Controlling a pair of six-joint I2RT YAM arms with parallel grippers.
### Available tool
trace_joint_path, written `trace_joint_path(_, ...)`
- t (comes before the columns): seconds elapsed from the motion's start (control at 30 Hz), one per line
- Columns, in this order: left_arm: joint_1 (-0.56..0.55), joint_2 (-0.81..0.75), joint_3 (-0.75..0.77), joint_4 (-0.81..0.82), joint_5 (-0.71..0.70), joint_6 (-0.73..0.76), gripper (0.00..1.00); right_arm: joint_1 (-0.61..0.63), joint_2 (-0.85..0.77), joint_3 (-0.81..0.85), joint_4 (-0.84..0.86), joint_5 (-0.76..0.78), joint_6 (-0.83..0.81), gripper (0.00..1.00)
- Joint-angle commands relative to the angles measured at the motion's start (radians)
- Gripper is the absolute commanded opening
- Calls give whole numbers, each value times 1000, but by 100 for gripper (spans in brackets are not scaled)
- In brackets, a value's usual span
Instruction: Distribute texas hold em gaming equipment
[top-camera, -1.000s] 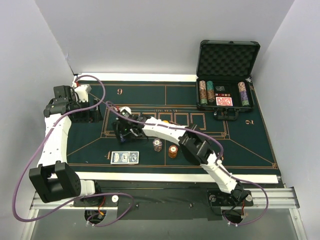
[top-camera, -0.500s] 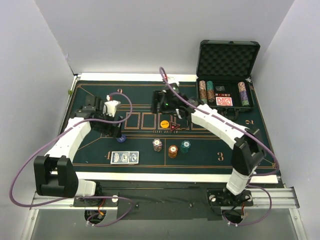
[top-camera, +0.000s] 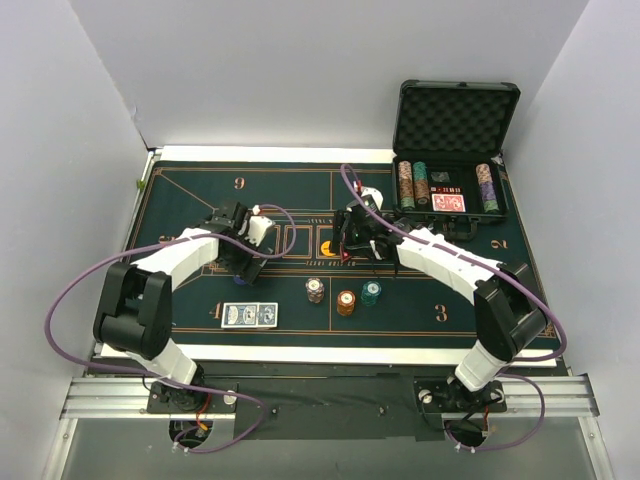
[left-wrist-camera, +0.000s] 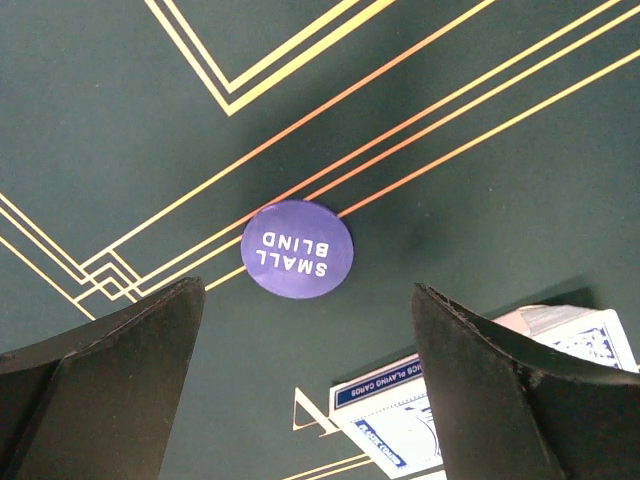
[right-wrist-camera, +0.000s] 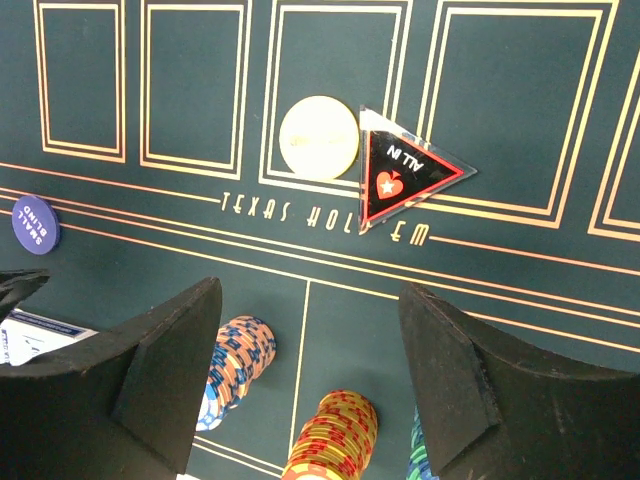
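A dark blue "SMALL BLIND" chip (left-wrist-camera: 298, 249) lies flat on the green felt, just ahead of my left gripper (left-wrist-camera: 305, 390), which hovers open and empty. Blue-backed cards (left-wrist-camera: 470, 400) lie beside its right finger, also seen from above (top-camera: 249, 315). My right gripper (right-wrist-camera: 310, 390) is open and empty above three chip stacks: an orange-and-blue stack (right-wrist-camera: 240, 355), a yellow-red stack (right-wrist-camera: 335, 435) and a teal stack (right-wrist-camera: 415, 460). From above the stacks (top-camera: 345, 301) sit near the table's front centre, with the left gripper (top-camera: 243, 265) and right gripper (top-camera: 352, 243) behind them.
A yellow disc (right-wrist-camera: 318, 138) and a red-and-black triangular marker (right-wrist-camera: 405, 175) lie by the "TEXAS HOLD'EM" lettering. The open black case (top-camera: 455, 120) at the back right holds more chip rows and a red-backed deck (top-camera: 449, 203).
My left gripper has swung right to hover over the blue chip. The right arm has come nearer and slightly right, now over the yellow disc and triangle. Chips and cards have not moved.
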Motion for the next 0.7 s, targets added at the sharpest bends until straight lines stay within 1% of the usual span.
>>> trace_joint_path(0.0,-17,32,17,81,-49,4,95,9,-12,18,31,-2,24,66)
trace_joint_path(0.03,-17,36,14,92,-80,3,95,10,-10,18,33,-2,24,66)
trace_joint_path(0.17,-17,65,16,117,-91,-5,95,24,-4,2,45,7,29,66)
trace_joint_path(0.37,-16,114,21,143,-151,-28,95,44,5,-5,51,16,27,64)
trace_joint_path(0.5,-8,131,21,146,-161,-40,95,60,28,5,35,38,16,61)
trace_joint_path(0.57,9,133,19,140,-152,-43,94,73,51,21,18,64,9,59)
trace_joint_path(0.67,55,125,7,135,-141,-43,89,112,100,50,-31,127,-11,57)
